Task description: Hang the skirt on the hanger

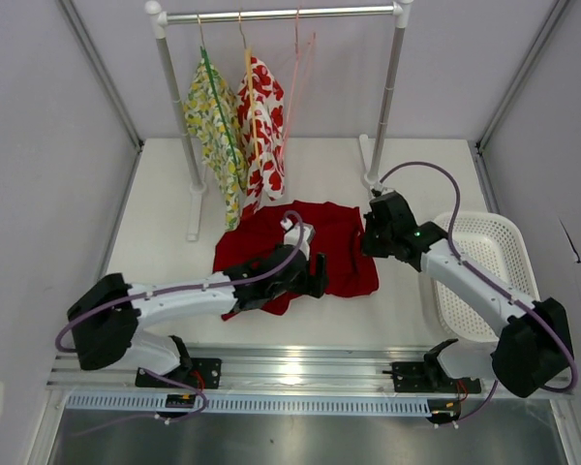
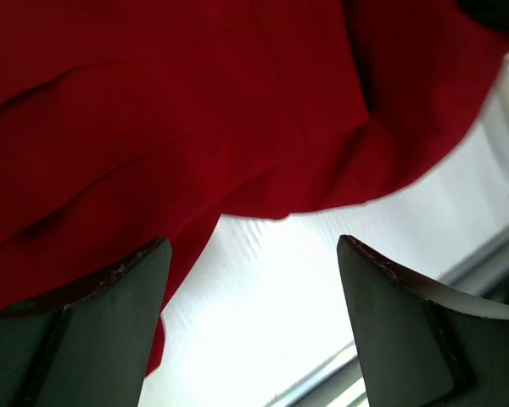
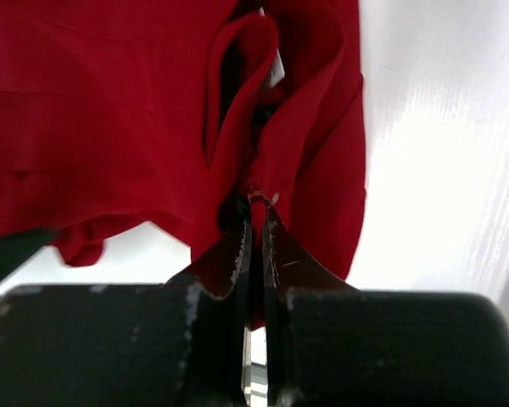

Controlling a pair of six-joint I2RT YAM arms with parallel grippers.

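Skirt (image 1: 320, 237) lies crumpled on the table (image 1: 416, 165), mid-table, in front of the rail (image 1: 281, 14), between the two grippers. Right gripper (image 1: 368, 239) is at the skirt's right edge. In the right wrist view its fingers (image 3: 284, 254) are pressed together, tips pinching a folded bit of red cloth; the fold loops up just past the tips, and the rest of the skirt spreads away to the left and beyond. Left gripper (image 1: 317, 274) sits at the skirt's near edge, low over the table. In the left wrist view its fingers (image 2: 110, 322) are spread wide with nothing clamped. The gap between them shows mostly bare white table, and the skirt hem curves across just beyond the tips. Red cloth runs down beside the left finger, overlapping its tip area; cannot tell if it touches. The other finger is apart from the cloth. Hanger (image 1: 300, 68) is pale pink, hooked on the rail, bare, well apart from the skirt and both grippers. Left of it on the same rail is a tan hanger (image 1: 247, 58) with a white red-flowered garment (image 1: 263, 126), then a green hanger (image 1: 211, 73) with a yellow-green floral garment (image 1: 213, 126); their lower ends hang just above the skirt's far-left corner. A white basket (image 1: 489, 232) is on the table at right, under the right arm.
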